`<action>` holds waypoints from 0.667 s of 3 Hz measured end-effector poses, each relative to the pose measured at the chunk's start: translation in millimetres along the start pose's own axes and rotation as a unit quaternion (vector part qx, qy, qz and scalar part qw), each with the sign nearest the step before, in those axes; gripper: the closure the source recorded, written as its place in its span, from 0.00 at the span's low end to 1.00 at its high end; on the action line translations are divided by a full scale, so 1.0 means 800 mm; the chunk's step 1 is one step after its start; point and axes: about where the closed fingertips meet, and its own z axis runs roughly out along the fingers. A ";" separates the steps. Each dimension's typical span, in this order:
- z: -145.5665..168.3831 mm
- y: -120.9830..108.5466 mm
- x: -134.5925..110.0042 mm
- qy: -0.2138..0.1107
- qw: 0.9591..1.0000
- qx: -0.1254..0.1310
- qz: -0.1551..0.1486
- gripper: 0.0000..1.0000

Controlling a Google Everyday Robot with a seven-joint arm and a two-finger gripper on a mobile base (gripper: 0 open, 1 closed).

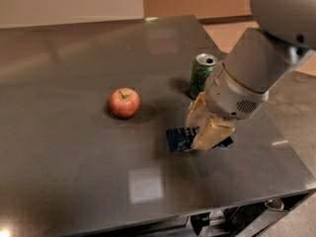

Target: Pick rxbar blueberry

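The bar (178,138) is over the right-front part of the table (74,177), at about 4 o'clock from the apple (124,102) and 6 o'clock from the can (201,75). The gripper (205,126) is right on it. Its two tan fingers (213,134) straddle the bar's middle, one on the far side and one on the near side, with only a narrow gap that the bar fills, so it looks clamped on the bar. The bar is clear of the table.

The bar is likely light and flat, with a thin wrapper that is slick and crinkles under pressure. The filling should be firm but bendable, so it should take a moderate squeeze across its width without damage. The middle is the right place to hold it, since the crimped ends are only loose film and would fold or slip out. A centred hold also keeps the ends from drooping to one side.

Its long axis runs roughly 9 to 3 o'clock. The navy left end sticks out toward 9 o'clock past the fingers, and a small corner shows at the 3 o'clock side, slightly nearer the front edge. The printed face is up.
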 end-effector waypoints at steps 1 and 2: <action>-0.027 -0.008 -0.012 -0.016 1.000 0.000 -0.003 1.00; -0.066 -0.004 -0.044 -0.048 0.998 -0.007 -0.031 1.00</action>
